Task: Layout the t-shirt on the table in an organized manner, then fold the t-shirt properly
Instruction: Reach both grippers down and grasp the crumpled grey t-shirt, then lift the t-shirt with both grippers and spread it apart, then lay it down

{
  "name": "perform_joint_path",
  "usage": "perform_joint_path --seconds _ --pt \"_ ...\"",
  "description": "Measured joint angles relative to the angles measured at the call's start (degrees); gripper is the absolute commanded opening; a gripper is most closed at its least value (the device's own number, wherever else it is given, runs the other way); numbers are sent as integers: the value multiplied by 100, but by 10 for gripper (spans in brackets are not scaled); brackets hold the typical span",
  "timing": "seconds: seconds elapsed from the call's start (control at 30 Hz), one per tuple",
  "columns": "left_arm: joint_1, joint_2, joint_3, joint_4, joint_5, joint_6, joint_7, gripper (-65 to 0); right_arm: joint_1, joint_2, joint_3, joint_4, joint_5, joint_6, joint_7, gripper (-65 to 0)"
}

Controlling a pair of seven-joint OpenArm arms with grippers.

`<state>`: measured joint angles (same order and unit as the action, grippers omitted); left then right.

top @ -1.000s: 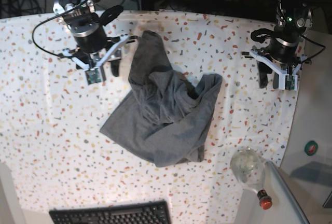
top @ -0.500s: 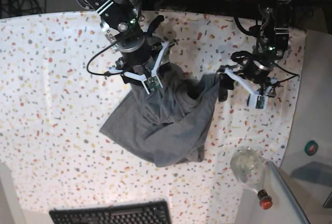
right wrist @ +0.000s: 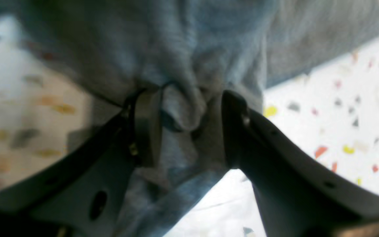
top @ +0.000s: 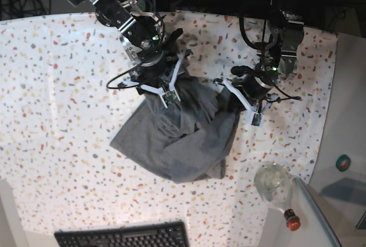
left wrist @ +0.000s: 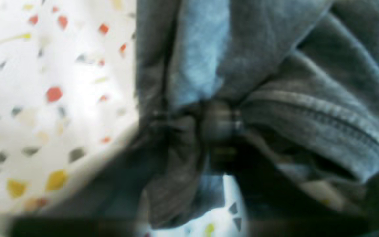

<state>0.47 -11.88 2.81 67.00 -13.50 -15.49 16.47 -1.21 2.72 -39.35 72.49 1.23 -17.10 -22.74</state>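
Currently both of my arms have come in from the table's far corners, where they hung a second ago, and are down on the crumpled heather-grey fabric t-shirt (top: 180,135), which lies bunched near the middle of the flecked white table (top: 51,115).

Left gripper (top: 231,99): its wrist view is blurred, but the fingers appear to be drawing together on a gathered fold beside a stitched hem. I judge it still closing on the shirt's right-hand edge, as seen from the base camera. Half a second back it stood wide over that edge.

Right gripper (right wrist: 189,125): the two dark fingers (right wrist: 146,128) stand apart with a ridge of grey cloth pushed up between them. The pinch is not made; nothing is held on this side yet.

Meaning for the task: both holds are still pending, and the garment is unmoved and unspread. Layout is barely begun, folding not started. A clear round bottle (top: 273,185) lies near the shirt's lower corner; a wide spread could reach it.
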Motion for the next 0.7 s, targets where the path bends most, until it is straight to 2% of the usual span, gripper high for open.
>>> perform_joint_path --seconds 0.03,0.07,0.1,0.17,0.23,0.3,0.47,0.6,0.63,0.7 --pt "15 -39 -190 0 -31 9 2 -650 24 -17 125 -85 7 7 9 -509" --pt "22 -72 -433 -2 -9 15 4 -650 42 -13 199 -120 -13 -2 7 -624" --pt "46 -105 -691 13 -7 42 2 -650 52 9 219 -109 -37 -20 17 -650" --pt "186 -199 -1193 199 -22 66 142 -650 -7 87 254 66 -39 -33 26 -650" --pt "389 -245 -1499 581 7 129 597 -650 -269 234 254 444 -35 -50 22 -650" --pt "560 -256 -1510 1102 20 136 1062 -650 -562 358 243 883 -26 -28 -37 -650" --pt "437 -61 -1102 2253 -76 11 1622 -650 -699 756 295 2061 -20 0 -85 -650" --pt "-299 411 -1045 2350 26 87 2194 -650 -387 1001 1176 2385 -2 15 -684 -650" --pt "-568 570 -1008 2328 42 24 2256 -650 -214 1121 1408 2376 -4 223 -782 -650" --pt "-1158 933 -1005 2142 -2 46 2267 -650 212 1298 1915 2380 26 839 -935 -650"
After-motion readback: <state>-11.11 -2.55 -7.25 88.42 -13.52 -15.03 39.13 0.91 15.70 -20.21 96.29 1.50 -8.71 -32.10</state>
